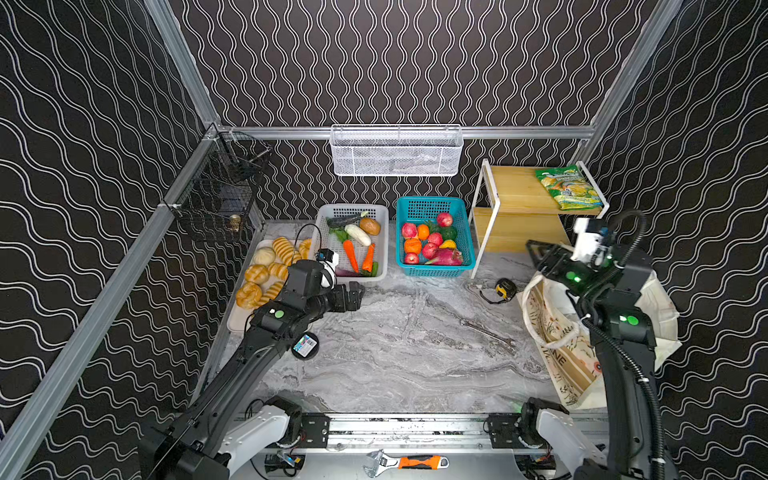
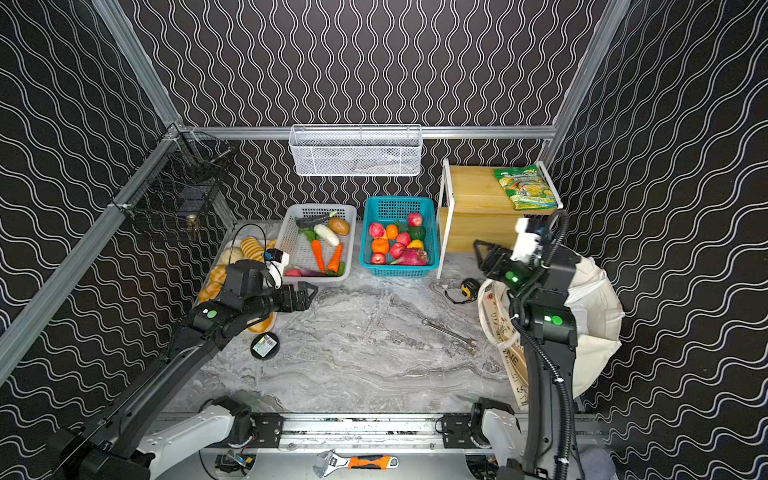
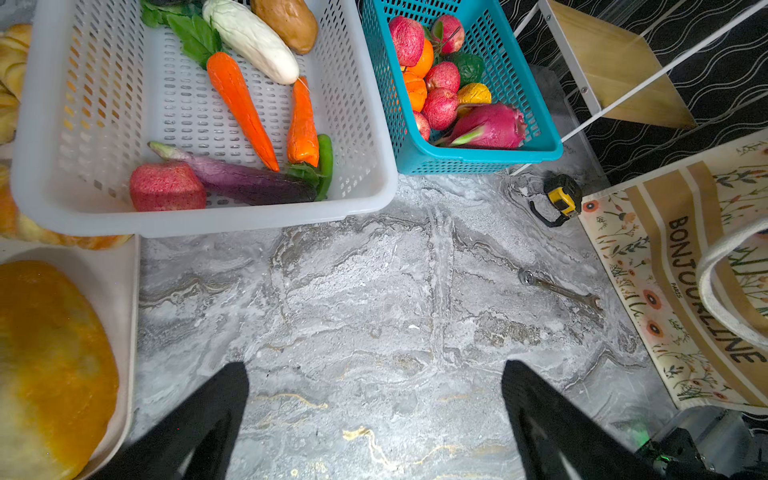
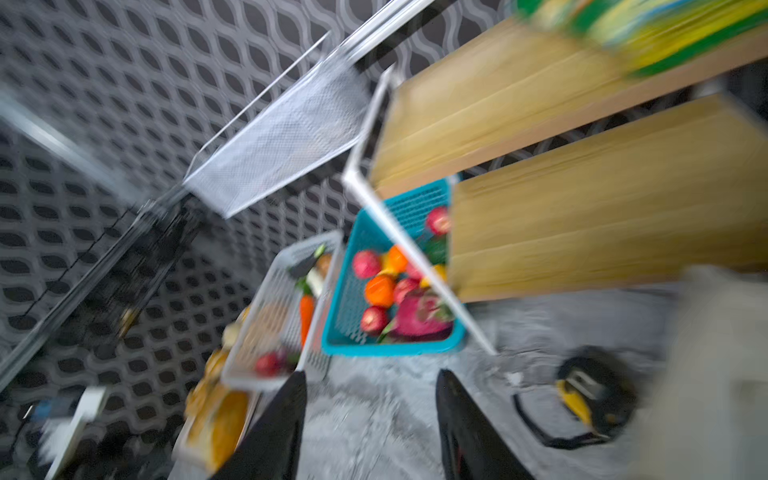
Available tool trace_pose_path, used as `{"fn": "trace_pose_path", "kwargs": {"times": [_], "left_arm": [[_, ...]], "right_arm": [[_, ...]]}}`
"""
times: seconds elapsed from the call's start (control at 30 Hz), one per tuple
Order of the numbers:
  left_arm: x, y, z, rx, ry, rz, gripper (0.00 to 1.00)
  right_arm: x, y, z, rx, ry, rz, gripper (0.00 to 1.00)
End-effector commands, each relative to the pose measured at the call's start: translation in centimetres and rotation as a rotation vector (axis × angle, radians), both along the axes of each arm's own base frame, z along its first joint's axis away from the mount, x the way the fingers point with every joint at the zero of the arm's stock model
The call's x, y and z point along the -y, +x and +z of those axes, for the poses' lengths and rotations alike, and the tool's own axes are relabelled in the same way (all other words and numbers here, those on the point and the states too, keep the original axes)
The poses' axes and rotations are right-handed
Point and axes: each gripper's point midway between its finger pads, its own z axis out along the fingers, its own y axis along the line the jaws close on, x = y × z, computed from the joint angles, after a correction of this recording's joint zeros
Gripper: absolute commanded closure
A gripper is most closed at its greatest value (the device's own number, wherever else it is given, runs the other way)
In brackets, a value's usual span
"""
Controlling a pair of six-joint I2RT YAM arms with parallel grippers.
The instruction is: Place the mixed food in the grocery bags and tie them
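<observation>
Robot lab test cell, staged as a mock grocery corner
Aluminium frame (image 1: pixel 291 132) around wavy-print wall panels (image 1: pixel 374 62); left arm (image 1: pixel 249 357) and right arm (image 1: pixel 623 374) mounted on a front rail (image 1: pixel 415 432); marble-print tabletop (image 1: pixel 395 353); toy vegetables (image 1: pixel 351 253) in a white basket (image 1: pixel 353 205); adjustable wrench (image 1: pixel 405 462) beside the rail

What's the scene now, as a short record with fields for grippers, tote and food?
left gripper: open, empty, over the grey marble table
right gripper: open, empty, raised by the wooden shelf
cream canvas tote with dark lettering: at the table's right side
long purple aubergine: in the white perforated plastic basket
green snack packet: on the shelf's top
</observation>
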Motion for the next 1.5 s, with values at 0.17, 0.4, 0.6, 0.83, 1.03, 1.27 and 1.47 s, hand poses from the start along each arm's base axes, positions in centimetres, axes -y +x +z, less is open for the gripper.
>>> {"fn": "trace_pose_path", "kwargs": {"times": [0.17, 0.4, 0.6, 0.83, 1.03, 1.27, 1.47], "left_arm": [[-0.2, 0.4, -0.3, 0.004, -0.029, 0.042, 0.01], [-1.0, 0.1, -1.0, -0.003, 0.011, 0.065, 0.01], [-1.3, 0.1, -2.2, -0.012, 0.004, 0.094, 0.01], [-1.9, 0.7, -3.8, -0.006, 0.015, 0.138, 0.01], [-2.6, 1.9, -4.1, 0.022, 0.098, 0.152, 0.01], [-5.7, 4.4, -5.2, 0.168, 0.265, 0.28, 0.01], [-8.9, 6.4, -6.2, 0.254, 0.403, 0.426, 0.01]], "right_arm": [[-10.5, -1.1, -10.3, -0.086, -0.221, 0.287, 0.49], [-6.1, 3.3, -20.7, -0.139, -0.59, -0.03, 0.36], [-0.8, 6.3, -22.4, -0.07, -0.533, -0.211, 0.35], [6.2, 7.3, -23.6, -0.021, -0.554, -0.405, 0.32], [10.1, 6.3, -23.8, 0.079, -0.553, -0.505, 0.29], [9.1, 4.3, -22.7, 0.196, -0.518, -0.402, 0.28], [9.4, 2.3, -19.9, 0.295, -0.413, -0.49, 0.24]]}}
